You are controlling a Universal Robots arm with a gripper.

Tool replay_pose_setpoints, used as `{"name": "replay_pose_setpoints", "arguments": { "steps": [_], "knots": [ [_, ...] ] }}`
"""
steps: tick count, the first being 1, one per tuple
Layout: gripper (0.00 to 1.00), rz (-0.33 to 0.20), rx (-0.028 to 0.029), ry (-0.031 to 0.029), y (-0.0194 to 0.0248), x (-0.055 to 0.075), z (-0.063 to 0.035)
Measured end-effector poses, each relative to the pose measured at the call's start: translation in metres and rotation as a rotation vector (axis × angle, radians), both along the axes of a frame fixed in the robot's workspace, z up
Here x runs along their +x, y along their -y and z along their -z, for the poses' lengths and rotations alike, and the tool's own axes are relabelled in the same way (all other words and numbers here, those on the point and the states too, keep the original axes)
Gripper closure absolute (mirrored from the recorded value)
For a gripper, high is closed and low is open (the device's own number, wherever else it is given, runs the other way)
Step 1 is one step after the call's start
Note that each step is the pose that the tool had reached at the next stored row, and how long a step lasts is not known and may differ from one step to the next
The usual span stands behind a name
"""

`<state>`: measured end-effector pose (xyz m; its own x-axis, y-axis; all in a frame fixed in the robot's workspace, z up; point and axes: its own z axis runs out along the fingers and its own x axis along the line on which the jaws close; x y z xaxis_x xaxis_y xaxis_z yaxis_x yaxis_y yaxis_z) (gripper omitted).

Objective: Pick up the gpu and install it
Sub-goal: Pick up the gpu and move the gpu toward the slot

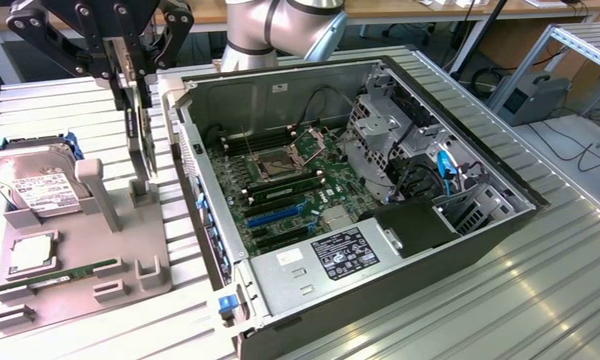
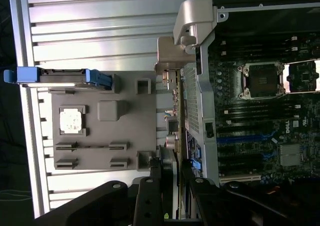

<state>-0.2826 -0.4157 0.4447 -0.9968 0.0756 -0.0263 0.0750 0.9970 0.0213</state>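
The gpu (image 1: 140,127) (image 2: 173,116) hangs upright and edge-on, its long side level, over the edge of the grey holder (image 1: 90,225) (image 2: 100,136) that lies nearest the computer case (image 1: 270,94) (image 2: 200,30). Its lower edge hangs in the air, well above the holder's small slotted posts. In the wrist view its silvery end bracket is the end farthest from the fingers. The gripper (image 1: 137,67) (image 2: 171,166) is clamped on the gpu's upper edge, one black finger on each flat face, and the card hangs above the narrow gap between the holder and the case's outer wall. On the holder, a hard drive (image 1: 35,187) (image 2: 65,75) with a white label and blue side rails stands tilted along the far edge in the exterior view. A square processor chip (image 1: 30,256) (image 2: 71,121) lies flat in a recess beside it. A thin green memory stick (image 1: 65,274) (image 2: 92,147) lies between two clips further toward the near edge. The holder rests on the slatted metal table (image 1: 500,300) (image 2: 100,30) toward the exterior view's left edge. The case lies on its side at the table's middle with the side panel off, so the green motherboard (image 1: 280,195) (image 2: 260,121) and its blue slots are exposed.
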Motion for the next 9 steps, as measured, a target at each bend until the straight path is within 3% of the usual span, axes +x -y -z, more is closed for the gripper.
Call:
{"name": "replay_pose_setpoints", "arguments": {
  "steps": [9],
  "knots": [
    [0.73, 0.000, 0.0001, 0.0001, 0.0000, 0.0058, 0.0001]
  ]
}}
